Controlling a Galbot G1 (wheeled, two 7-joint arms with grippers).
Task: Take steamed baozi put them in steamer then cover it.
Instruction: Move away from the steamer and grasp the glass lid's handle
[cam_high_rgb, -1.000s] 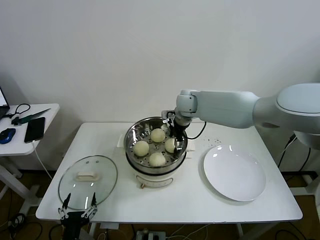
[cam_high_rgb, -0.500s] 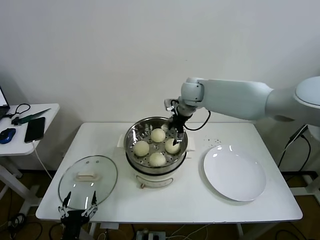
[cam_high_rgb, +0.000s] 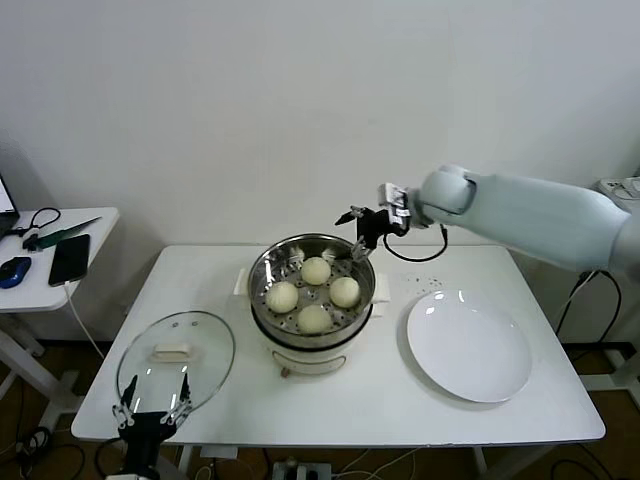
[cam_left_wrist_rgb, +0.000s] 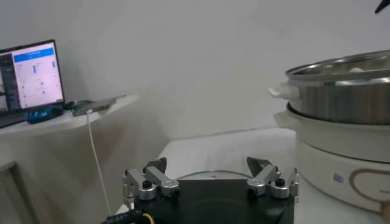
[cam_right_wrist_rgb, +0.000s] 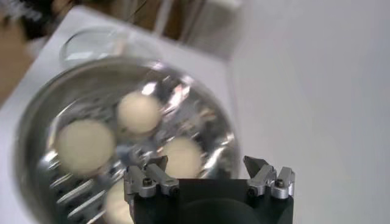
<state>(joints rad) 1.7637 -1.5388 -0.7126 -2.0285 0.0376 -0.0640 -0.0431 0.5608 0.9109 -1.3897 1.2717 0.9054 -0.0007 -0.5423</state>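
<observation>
I see all four baozi (cam_high_rgb: 314, 293) in the steamer (cam_high_rgb: 311, 300), so my left gripper (cam_high_rgb: 152, 413) (fingers spread, cover (cam_high_rgb: 176, 362) just ahead) should pinch the white handle (cam_high_rgb: 173, 351); glass looks heavy, slippery, breakable.

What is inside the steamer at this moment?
Four steamed baozi lie on the perforated tray inside the steamer, which is uncovered. The tray under each bun and the pot below it are hidden.
</observation>
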